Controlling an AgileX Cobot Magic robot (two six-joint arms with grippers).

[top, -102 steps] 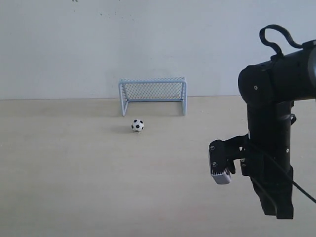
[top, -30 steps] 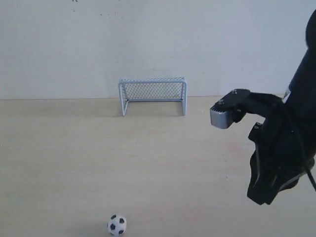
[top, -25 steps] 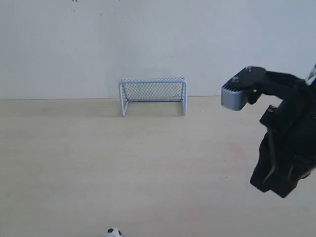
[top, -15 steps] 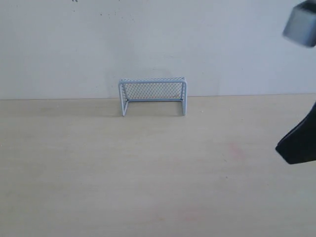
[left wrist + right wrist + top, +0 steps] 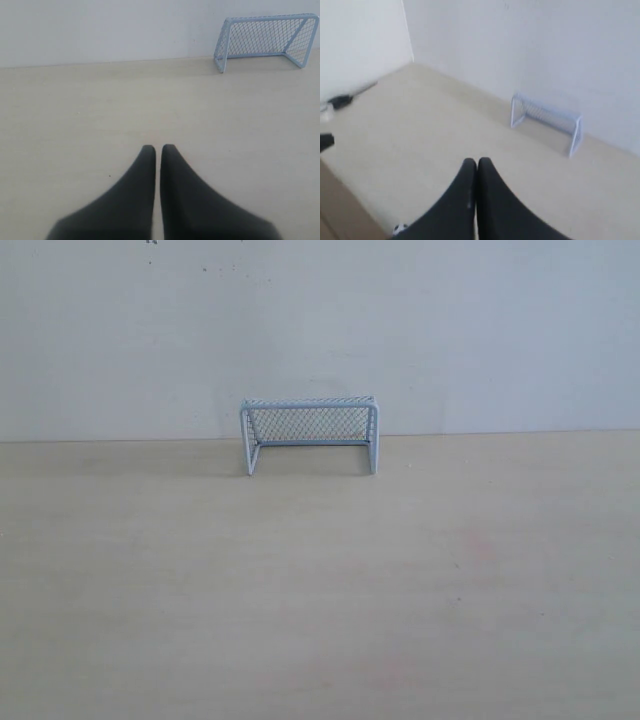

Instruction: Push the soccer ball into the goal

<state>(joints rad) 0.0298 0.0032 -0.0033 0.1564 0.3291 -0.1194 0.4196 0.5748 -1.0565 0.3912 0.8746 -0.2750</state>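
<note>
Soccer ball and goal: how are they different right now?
The soccer ball is round and white with black patches; the goal is a boxy pale blue frame with pale netting. The ball is tiny; the goal is far wider. The ball lies near an edge of the table and shows only in the right wrist view; the goal stands by the wall and shows in every view. Both rest on the table, far apart.
</note>
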